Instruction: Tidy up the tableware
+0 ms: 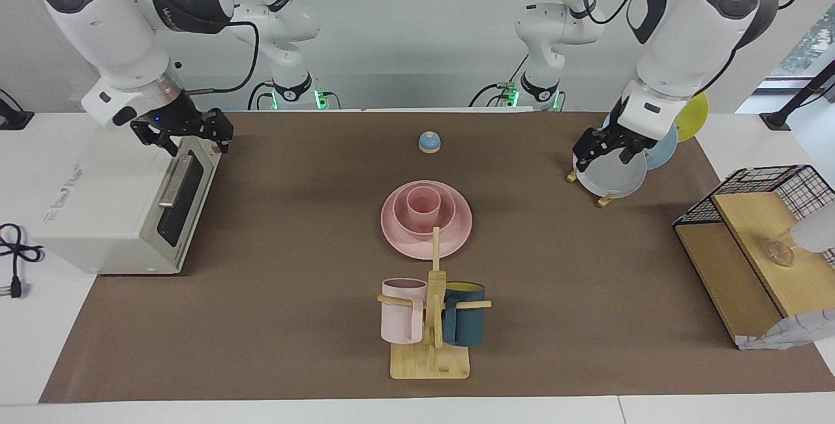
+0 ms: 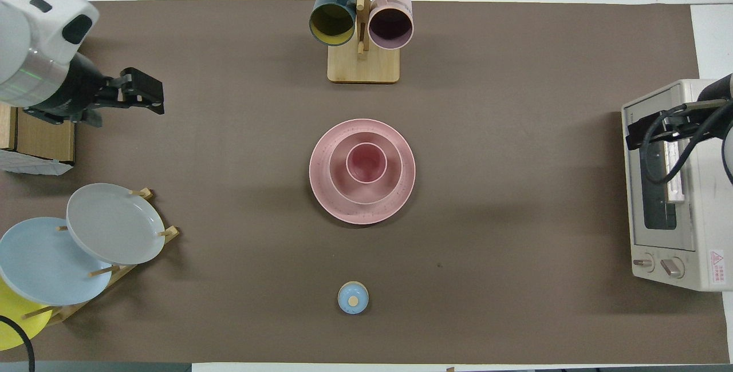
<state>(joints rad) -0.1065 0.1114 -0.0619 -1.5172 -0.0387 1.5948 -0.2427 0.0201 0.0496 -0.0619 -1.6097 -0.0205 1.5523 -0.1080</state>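
Sitting nested mid-table: cup (image 1: 423, 204) in bowl (image 1: 427, 221) on plate (image 1: 456, 233); left gripper (image 1: 610, 148) and right gripper (image 1: 186, 132) hanging wide, empty, over the table's opposite ends.

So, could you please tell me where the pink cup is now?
The pink cup stands inside the pink bowl on the pink plate, mid-table, between the mug rack and the small bell.

I see a matte pink plate (image 2: 362, 212), bowl (image 2: 339, 180) and cup (image 2: 366, 162) at frame centre on a brown mat (image 2: 515, 189). Lower left of the overhead view: grey plate (image 2: 114, 223), blue plate (image 2: 46, 260), yellow plate (image 2: 14, 317). Top centre: dark teal mug (image 2: 332, 20), pale pink mug (image 2: 391, 23).
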